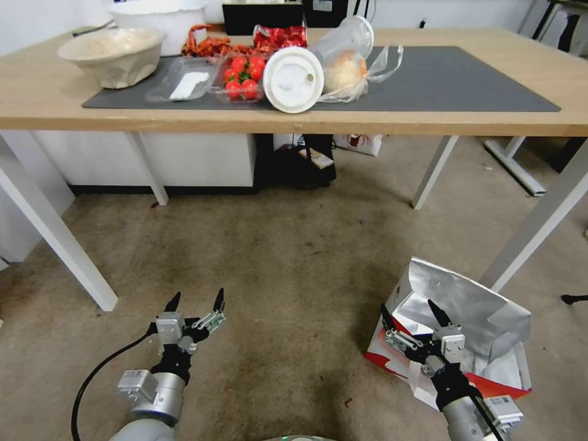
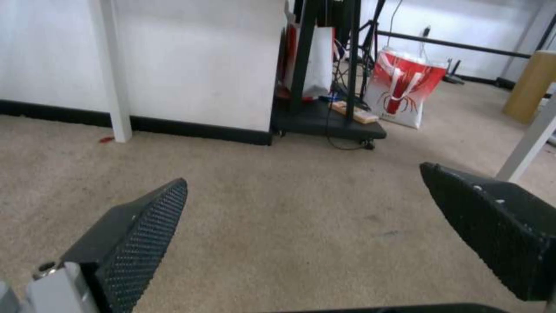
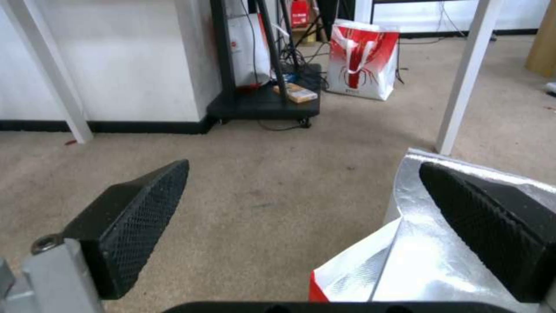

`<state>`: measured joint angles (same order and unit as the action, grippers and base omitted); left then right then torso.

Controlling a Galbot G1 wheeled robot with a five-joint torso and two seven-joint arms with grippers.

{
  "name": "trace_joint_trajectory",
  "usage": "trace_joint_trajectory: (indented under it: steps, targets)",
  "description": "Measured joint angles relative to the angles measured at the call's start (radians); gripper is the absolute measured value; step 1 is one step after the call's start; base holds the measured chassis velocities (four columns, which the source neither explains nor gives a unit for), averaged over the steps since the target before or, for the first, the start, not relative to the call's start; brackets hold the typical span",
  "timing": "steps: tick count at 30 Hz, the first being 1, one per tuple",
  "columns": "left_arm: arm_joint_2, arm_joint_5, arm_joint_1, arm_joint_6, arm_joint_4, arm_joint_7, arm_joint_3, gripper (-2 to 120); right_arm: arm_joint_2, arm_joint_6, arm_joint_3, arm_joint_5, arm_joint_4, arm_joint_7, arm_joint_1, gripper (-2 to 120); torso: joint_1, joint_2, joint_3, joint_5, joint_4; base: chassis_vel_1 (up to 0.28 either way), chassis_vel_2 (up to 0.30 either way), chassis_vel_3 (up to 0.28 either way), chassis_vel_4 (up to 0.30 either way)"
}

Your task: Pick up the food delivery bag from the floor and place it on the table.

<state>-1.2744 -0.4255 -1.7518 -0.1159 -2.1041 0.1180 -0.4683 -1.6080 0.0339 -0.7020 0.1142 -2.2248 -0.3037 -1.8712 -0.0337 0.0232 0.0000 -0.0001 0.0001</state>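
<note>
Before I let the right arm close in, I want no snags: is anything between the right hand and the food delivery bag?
Nothing visible. The right hand, open, hovers at the near left edge of the food delivery bag on the floor; one finger shows against its foil lining.

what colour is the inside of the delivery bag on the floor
Silver foil inside the food delivery bag, clearest in the head view.

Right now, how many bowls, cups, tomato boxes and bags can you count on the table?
Bowls: 2, a beige one and a white one
Cups: 1, tipped over, white lid
Tomato boxes: 1
Bags: 1, clear with a bun
Total: 5
</note>
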Motion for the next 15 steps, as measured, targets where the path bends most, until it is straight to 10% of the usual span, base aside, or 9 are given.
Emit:
trace_joint_trajectory:
  steps: [15]
  targets:
    - [-0.012,0.019,0.021,-0.020,0.034,-0.006,0.019,100,0.000,-0.015,-0.024,0.034,0.002,0.005,0.002,100,-0.001,0.005,0.000,0.0001,0.0000,0.000,0.000,0.000,0.000]
